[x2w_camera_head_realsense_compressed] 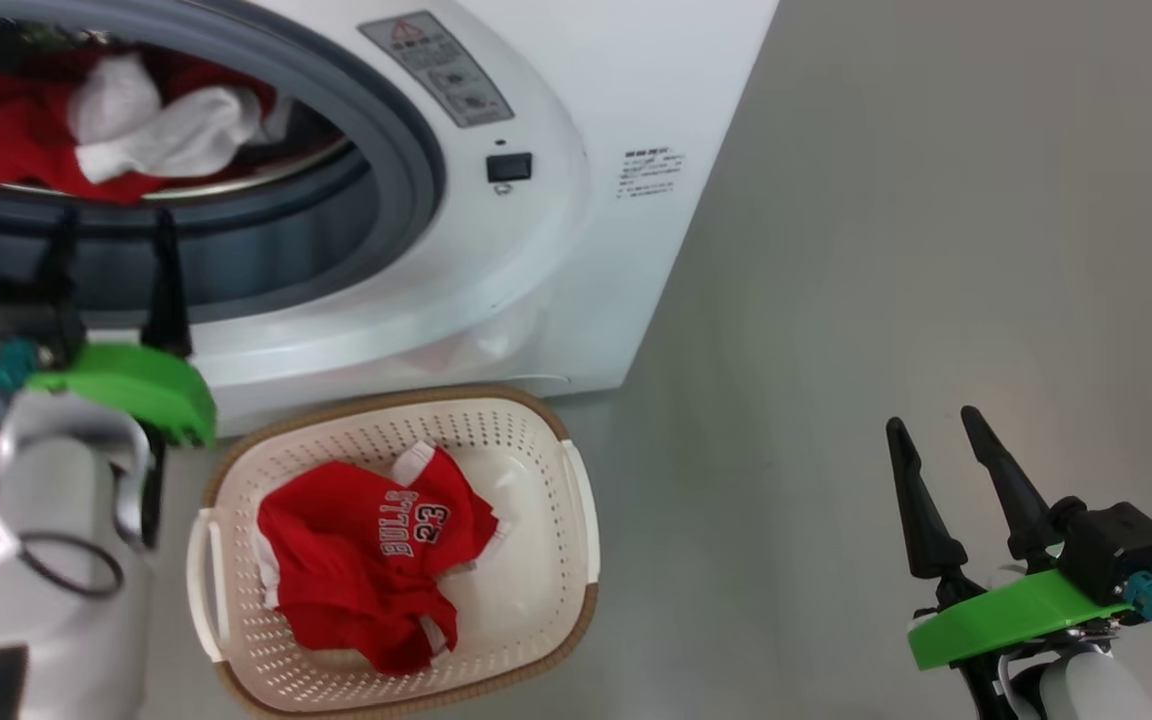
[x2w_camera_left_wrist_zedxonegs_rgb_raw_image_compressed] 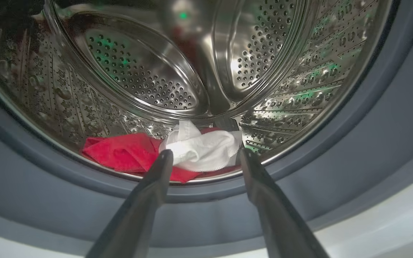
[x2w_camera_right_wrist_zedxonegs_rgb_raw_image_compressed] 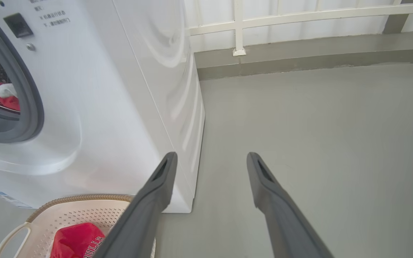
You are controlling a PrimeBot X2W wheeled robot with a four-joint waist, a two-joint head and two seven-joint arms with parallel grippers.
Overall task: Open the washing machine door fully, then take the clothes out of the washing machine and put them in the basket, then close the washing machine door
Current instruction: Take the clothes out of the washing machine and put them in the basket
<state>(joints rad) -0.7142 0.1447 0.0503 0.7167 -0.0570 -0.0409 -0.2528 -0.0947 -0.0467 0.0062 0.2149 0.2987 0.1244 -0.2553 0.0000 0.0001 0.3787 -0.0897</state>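
White washing machine, its round mouth standing open. Directly in front of the machine sits the cream basket, with a red jersey lying in it. Inside the machine, at the front lip of the steel drum, lie more clothes, red with a white piece on top. My left gripper hangs at the machine's mouth, jaws wide and empty, aimed at that pile. My right gripper, equally wide and empty, waits off the machine's right corner. I should reach deeper, settle low over the pile, and catch both fabrics in one pinch.
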